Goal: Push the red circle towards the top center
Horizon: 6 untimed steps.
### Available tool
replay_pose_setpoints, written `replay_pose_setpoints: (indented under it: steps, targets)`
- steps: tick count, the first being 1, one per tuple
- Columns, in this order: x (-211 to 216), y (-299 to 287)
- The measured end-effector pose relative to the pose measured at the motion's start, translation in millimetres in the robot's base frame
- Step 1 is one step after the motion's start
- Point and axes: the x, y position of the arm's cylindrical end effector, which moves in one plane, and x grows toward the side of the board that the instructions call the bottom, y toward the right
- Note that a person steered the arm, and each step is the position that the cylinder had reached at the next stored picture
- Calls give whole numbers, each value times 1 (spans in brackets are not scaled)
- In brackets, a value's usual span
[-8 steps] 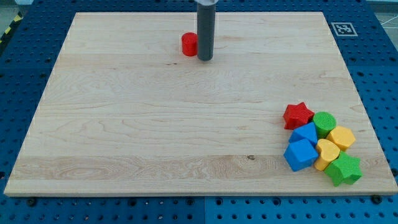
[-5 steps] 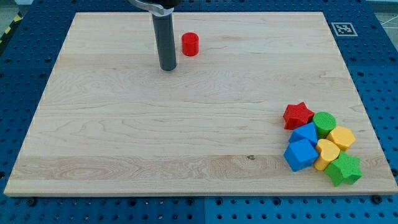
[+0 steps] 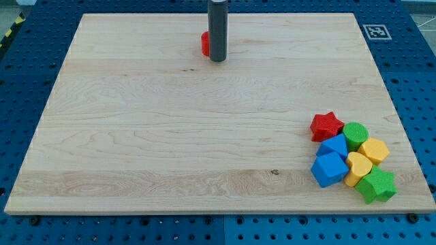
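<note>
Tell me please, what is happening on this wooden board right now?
My tip stands near the view's top center of the wooden board, right beside the red circle, which the rod partly hides on its right side. Whether they touch cannot be told. The other blocks lie clustered at the view's bottom right: a red star, two blue, two green and two yellow ones.

Red circle (image 3: pixel 204 43) & star (image 3: pixel 325 126), blue, green, yellow blocks; pale wood board (image 3: pixel 170 136).

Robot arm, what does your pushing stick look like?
It is a straight, round rod, dark grey and smooth, with no cables or markings showing. My tip is its flat lower end, sitting beside the red circle. There is no pincer, and the arm above it is cut off.
</note>
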Motion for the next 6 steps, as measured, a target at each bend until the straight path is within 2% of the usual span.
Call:
replay_pose_setpoints:
  steps: [1, 3, 4, 5, 6]
  targets:
    - [0, 0]
    - [11, -47]
    - [6, -46]
    - [-27, -15]
    - [-27, -15]
